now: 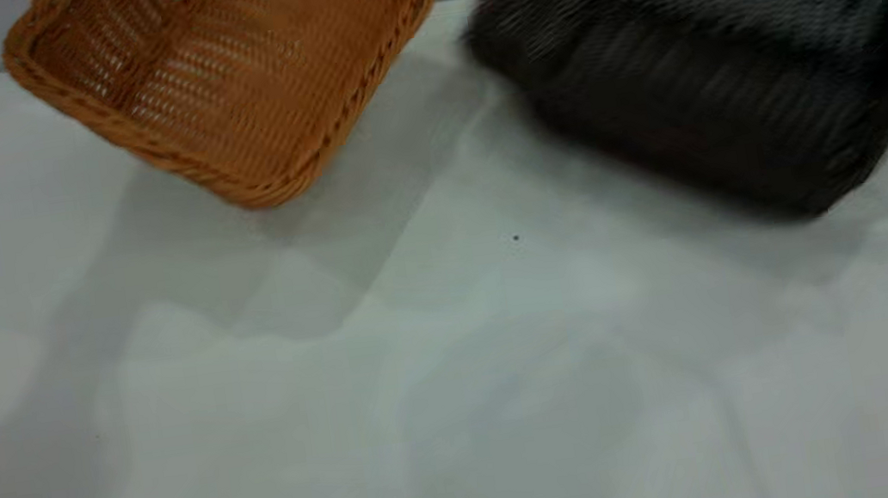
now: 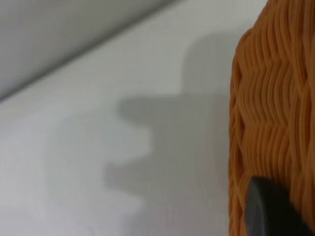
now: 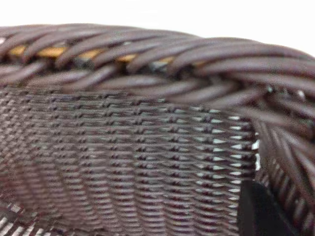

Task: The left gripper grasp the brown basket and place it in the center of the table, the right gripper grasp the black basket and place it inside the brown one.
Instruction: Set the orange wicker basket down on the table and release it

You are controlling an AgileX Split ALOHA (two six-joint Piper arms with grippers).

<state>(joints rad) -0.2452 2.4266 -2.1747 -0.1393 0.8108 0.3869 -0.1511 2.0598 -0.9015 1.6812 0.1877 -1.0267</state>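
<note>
Both baskets hang above the table (image 1: 468, 419), each casting a shadow on it: the brown basket (image 1: 238, 78) is tilted at the far left, and the black basket (image 1: 696, 66), motion-blurred, is at the far right, the 2 close together. Likely risks: the black basket appears to be travelling while the brown one is not yet set down at the centre, so an early arrival could knock rim against rim; a 1-sided hold on a tilted basket could also slip or let it swing. The left gripper (image 2: 273, 209) shows as 1 dark finger against the brown basket's outer wall, seemingly clamped on the rim. The right gripper (image 3: 261, 211) shows likewise as 1 dark finger at the black basket's wall below the braided rim, apparently holding it; neither opening width is visible.
</note>
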